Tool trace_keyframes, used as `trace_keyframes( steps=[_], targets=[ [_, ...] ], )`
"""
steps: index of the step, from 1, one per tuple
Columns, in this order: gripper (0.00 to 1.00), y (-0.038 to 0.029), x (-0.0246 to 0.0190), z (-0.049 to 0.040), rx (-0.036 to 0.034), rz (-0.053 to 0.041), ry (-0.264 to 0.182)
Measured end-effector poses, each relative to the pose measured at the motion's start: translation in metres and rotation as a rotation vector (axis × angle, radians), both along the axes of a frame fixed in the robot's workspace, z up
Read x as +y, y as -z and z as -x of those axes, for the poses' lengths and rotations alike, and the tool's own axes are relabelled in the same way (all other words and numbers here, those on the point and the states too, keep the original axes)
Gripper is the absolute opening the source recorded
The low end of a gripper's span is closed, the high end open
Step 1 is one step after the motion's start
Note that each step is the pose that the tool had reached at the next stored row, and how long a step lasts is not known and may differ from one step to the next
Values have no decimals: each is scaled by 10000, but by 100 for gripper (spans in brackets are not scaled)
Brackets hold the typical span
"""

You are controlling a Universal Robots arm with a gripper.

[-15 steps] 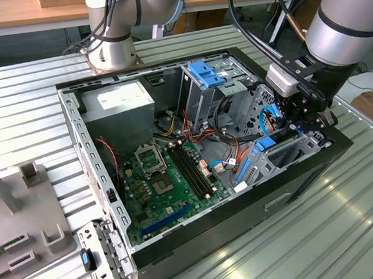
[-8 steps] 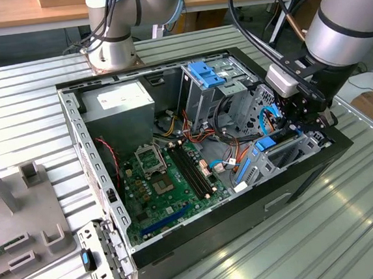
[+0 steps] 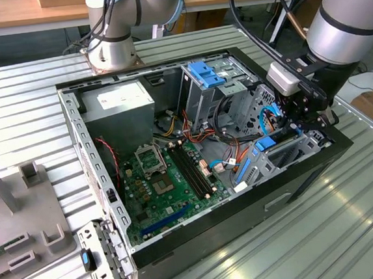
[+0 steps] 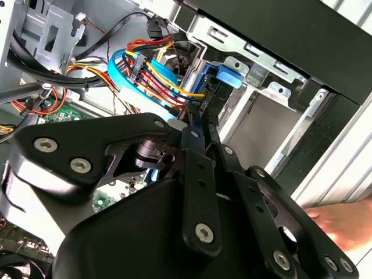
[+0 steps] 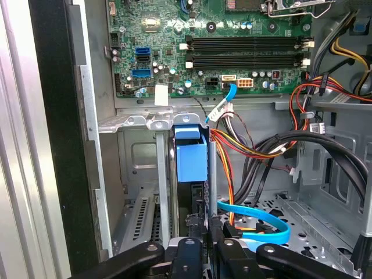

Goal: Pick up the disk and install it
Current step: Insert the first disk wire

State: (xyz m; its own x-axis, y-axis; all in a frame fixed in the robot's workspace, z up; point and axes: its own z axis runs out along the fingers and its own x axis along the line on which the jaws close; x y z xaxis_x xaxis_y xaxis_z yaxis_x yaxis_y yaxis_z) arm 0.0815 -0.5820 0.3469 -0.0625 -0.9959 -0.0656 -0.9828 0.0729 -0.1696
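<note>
In the first wrist view the disk (image 5: 190,157) stands on edge in a narrow slot of the grey drive bay (image 5: 136,168), its bright blue rail tab facing up and the dark body below it. My gripper (image 5: 205,225) is at the disk's near end, fingers drawn close together on it. The second wrist view shows the same blue tab of the disk (image 4: 226,75) just past my gripper (image 4: 200,116). In the exterior view my gripper (image 3: 295,122) reaches down into the open computer case (image 3: 214,232) at its corner on the exterior view's right.
Orange, yellow and red wires and a blue flat cable (image 5: 256,224) lie right beside the slot. The motherboard (image 3: 164,180), a grey box with a white label (image 3: 118,103) and a tall cage with a blue top (image 3: 204,76) share the case. A hand (image 4: 337,224) rests outside it.
</note>
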Motion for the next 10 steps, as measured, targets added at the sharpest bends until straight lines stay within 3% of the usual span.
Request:
trace_keyframes(
  steps=[10],
  targets=[
    [16,35,0,0,1,0,-59]
  ],
)
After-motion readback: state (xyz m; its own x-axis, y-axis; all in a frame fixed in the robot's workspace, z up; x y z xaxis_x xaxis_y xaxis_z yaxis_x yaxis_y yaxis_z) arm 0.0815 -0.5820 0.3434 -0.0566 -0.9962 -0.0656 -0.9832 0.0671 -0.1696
